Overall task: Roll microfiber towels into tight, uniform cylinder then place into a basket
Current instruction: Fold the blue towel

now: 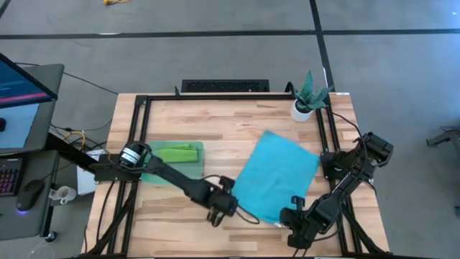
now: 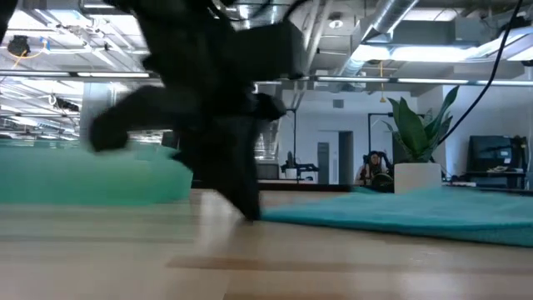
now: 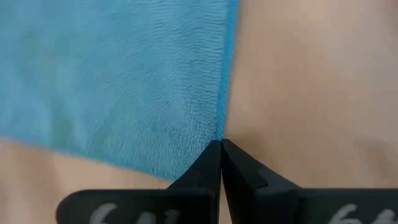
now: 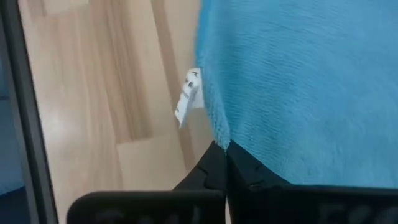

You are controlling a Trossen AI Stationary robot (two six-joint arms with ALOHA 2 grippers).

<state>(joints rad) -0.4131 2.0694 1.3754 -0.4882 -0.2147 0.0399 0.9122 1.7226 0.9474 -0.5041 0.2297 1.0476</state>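
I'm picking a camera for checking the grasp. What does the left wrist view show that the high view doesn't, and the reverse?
Only the left wrist view shows the left gripper with fingertips together at the blue towel's edge. Only the high view shows the basket holding the green towel, the potted plant and the right gripper at the blue towel's near corner. Both show the blue towel flat on the table.

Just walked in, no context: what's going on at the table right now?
Both arms are working a flat sky-blue microfiber towel spread on the wooden table. The left pincer is shut at the towel's near-left edge, the right pincer shut at its near-right corner. Both show cloth pinched. No roll is started. A lime-green towel already lies in the translucent teal basket on the left.
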